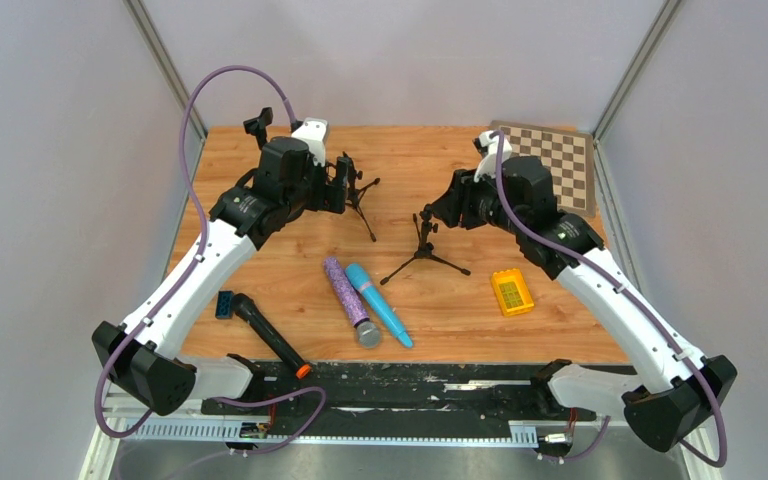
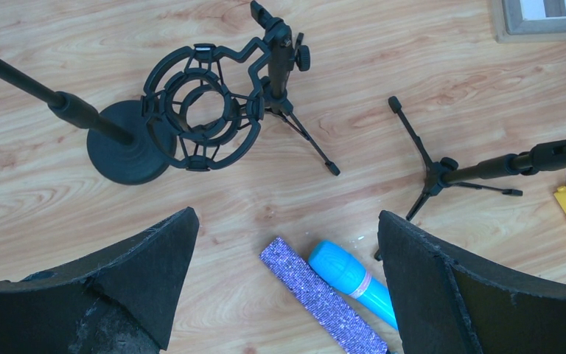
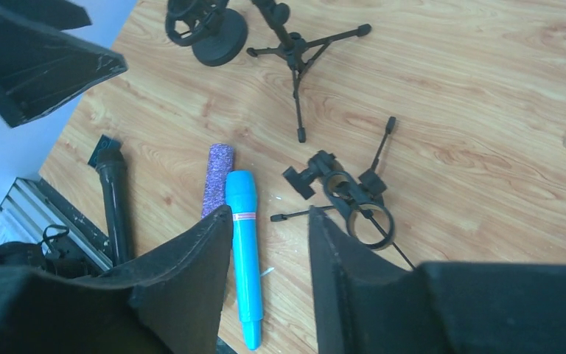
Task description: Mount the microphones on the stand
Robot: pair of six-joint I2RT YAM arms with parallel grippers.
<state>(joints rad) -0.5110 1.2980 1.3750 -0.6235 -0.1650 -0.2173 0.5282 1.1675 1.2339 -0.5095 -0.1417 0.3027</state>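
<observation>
Wooden tabletop [image 1: 450, 305], grey walls [image 1: 410, 50]; left end effector [image 2: 287, 215] wide open, right end effector [image 3: 270, 214] half open

Toward the front of the table [image 1: 290, 262] lie the left microphone [image 1: 272, 335], middle microphone [image 1: 348, 298] and right microphone [image 1: 380, 305], the latter two side by side; a small block [image 1: 224, 304] sits just beside the left one's rear end; a tripod stand [image 1: 423, 250] stands just behind the pair; a second stand [image 1: 360, 192] stands rear left; a brick [image 1: 511, 292] lies right; a chessboard [image 1: 550, 160] fills the rear right corner.

White-and-black arms [image 1: 192, 275] trail looping purple cables [image 1: 243, 68], with dark wedge-shaped jaws.
</observation>
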